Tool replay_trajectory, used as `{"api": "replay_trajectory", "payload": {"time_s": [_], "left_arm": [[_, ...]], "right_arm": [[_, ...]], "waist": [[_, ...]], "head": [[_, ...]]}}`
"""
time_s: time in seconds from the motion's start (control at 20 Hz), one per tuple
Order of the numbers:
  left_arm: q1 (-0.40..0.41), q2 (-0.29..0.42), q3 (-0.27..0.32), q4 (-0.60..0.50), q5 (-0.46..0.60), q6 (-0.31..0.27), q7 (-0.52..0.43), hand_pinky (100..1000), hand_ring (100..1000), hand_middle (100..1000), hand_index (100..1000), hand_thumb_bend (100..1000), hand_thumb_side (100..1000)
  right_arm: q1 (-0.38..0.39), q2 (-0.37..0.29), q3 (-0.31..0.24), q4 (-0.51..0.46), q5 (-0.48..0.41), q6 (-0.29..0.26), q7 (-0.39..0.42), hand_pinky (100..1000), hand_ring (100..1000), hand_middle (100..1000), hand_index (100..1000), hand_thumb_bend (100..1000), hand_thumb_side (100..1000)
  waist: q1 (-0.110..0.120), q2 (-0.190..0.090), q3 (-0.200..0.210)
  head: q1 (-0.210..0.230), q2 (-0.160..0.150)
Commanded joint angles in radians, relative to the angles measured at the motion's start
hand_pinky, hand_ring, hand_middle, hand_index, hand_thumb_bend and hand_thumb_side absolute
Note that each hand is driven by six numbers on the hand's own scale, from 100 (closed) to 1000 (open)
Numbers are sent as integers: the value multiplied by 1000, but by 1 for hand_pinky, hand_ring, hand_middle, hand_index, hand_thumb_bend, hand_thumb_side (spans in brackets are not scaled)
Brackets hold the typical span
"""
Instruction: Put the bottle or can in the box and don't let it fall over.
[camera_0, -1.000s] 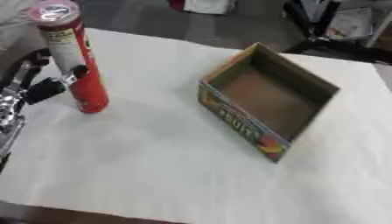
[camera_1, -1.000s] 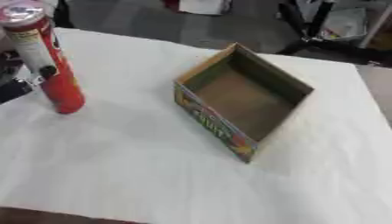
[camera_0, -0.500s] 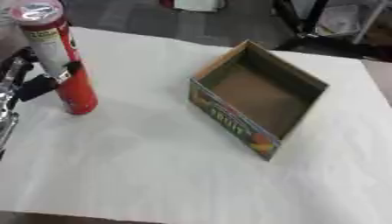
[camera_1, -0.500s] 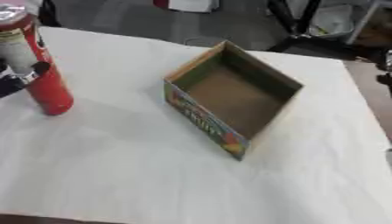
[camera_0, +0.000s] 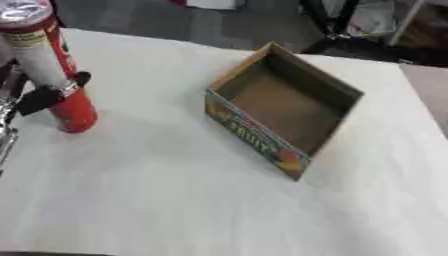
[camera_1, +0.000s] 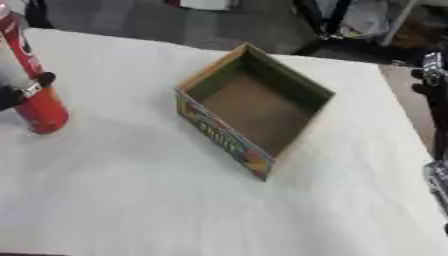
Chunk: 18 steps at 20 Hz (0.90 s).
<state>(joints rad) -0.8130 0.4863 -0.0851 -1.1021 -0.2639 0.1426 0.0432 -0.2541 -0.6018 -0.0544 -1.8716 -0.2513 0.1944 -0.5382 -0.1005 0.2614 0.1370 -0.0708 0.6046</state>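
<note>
My left hand (camera_0: 35, 97) holds its fingers open at the tall red can (camera_0: 51, 70), standing upright at the table's (camera_0: 175, 200) left edge (my right hand (camera_1: 435, 80) is too blurred to tell); farther right sits the empty box (camera_0: 284, 110)

The robot's right hand (camera_1: 435, 80) now shows at the right edge of the right eye view, well apart from the left hand (camera_0: 35, 97) that stays open at the tall red cylindrical can (camera_0: 51, 67).
</note>
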Motion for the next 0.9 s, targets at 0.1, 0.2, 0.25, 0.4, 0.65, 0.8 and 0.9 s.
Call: {"api": "replay_trajectory", "payload": {"time_s": [0.1,0.2,0.25,0.4,0.65,0.8,0.9], "left_arm": [[-29,3,0,9,-31,-6,21,969,922,879,874,664,524],[-31,-1,-4,13,-42,-13,19,967,921,877,849,641,489],[-31,-1,-6,13,-48,-17,14,963,919,875,841,643,472],[-29,-4,-4,9,-58,-26,6,957,910,863,800,612,401],[-22,-2,5,-15,-40,-29,49,913,869,799,678,510,327],[-17,-2,6,-23,-28,-32,98,891,844,773,616,455,278],[-13,-1,2,-23,-18,-37,123,887,838,770,616,456,275]], "right_arm": [[-12,-18,-4,1,-3,5,-2,795,787,798,931,100,804],[-16,-18,-3,2,-4,8,-2,795,787,796,930,100,805],[-19,-19,-2,1,-3,10,-2,796,786,795,929,100,805],[-25,-22,0,-3,-2,12,0,796,786,795,929,100,803],[-27,-20,1,-1,-5,15,-5,796,783,792,926,100,810],[-25,-19,1,-1,-6,14,-7,796,782,790,925,100,811],[-24,-19,0,0,-8,13,-10,796,781,789,925,100,811]], "waist": [[3,-12,-4],[3,-9,-6],[3,-8,-7],[3,-5,-8],[5,-2,-7],[4,-1,-7],[4,0,-7]], "head": [[8,-18],[11,-21],[12,-21],[13,-21],[14,-24],[15,-24],[16,-25]]}}
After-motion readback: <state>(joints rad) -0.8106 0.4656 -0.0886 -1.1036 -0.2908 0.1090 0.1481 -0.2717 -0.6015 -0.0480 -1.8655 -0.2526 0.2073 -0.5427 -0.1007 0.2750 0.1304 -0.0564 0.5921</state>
